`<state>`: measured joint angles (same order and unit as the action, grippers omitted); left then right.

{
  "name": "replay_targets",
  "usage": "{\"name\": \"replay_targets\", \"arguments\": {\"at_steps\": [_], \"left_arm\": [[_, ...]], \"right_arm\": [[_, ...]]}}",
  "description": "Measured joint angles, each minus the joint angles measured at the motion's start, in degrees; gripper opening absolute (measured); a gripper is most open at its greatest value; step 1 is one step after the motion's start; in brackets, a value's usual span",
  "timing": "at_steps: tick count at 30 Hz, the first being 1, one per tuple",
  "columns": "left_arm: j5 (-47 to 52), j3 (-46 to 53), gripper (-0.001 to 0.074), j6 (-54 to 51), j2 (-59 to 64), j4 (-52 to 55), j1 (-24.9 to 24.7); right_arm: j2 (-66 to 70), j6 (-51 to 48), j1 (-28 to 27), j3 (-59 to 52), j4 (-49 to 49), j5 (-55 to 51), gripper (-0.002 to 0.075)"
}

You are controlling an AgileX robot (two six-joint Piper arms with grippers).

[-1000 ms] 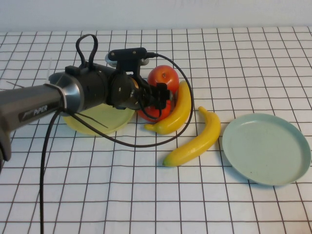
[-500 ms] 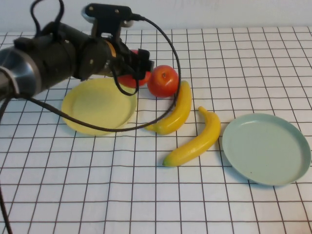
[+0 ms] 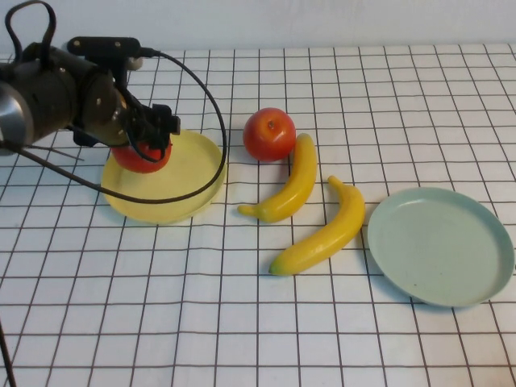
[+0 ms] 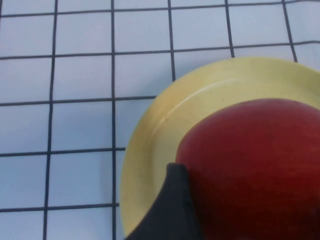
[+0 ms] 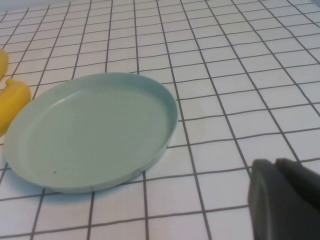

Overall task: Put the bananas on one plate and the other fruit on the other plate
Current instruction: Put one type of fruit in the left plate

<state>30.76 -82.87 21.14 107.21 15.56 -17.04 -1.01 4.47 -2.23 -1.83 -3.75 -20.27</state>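
While the two bananas lie bare on the gridded tabletop (image 3: 242, 322) near its middle, each runs its long axis from the near left toward the far right. The farther banana (image 3: 289, 182) curves with its tip end up beside a red apple (image 3: 269, 134); the nearer banana (image 3: 324, 230) lies just beside it (apart, not touching) with its far tip close to the pale blue-green plate (image 3: 439, 246). Both are glossy, smooth and crescent-shaped, yellow shading to green at the ends.

That apple sits on the cloth toward the far edge, round and shiny, its stem dimple facing up. A second red apple (image 3: 140, 156) is clamped in the left gripper (image 3: 149, 137) over the far-left part of the yellow plate (image 3: 173, 181), which rests toward the table's left side. From the left wrist view the apple (image 4: 255, 165) fills the space beside one dark finger (image 4: 172, 210), above the yellow plate (image 4: 150, 150); whether it touches the plate cannot be told.

Round and shallow with a raised rim, the blue-green plate (image 5: 90, 132) lies toward the right edge. Near it, in the right wrist view, the right gripper (image 5: 282, 197) shows as dark matte fingers that appear pressed together.
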Motion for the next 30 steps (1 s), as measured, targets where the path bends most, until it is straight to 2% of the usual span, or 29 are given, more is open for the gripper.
{"name": "replay_targets", "arguments": {"at_steps": [19, 23, 30], "left_arm": [[-2.8, 0.0, 0.0576, -1.9, 3.8, 0.1, 0.0], [-2.9, 0.0, 0.0659, -3.3, 4.2, 0.5, 0.5], [-3.0, 0.0, 0.0668, -4.8, 4.3, 0.1, 0.7]], "right_arm": [[0.0, 0.0, 0.0, 0.0, 0.0, 0.0, -0.0017], [0.0, 0.0, 0.0, 0.0, 0.0, 0.0, -0.0017], [0.0, 0.0, 0.0, 0.0, 0.0, 0.0, -0.0017]]}}
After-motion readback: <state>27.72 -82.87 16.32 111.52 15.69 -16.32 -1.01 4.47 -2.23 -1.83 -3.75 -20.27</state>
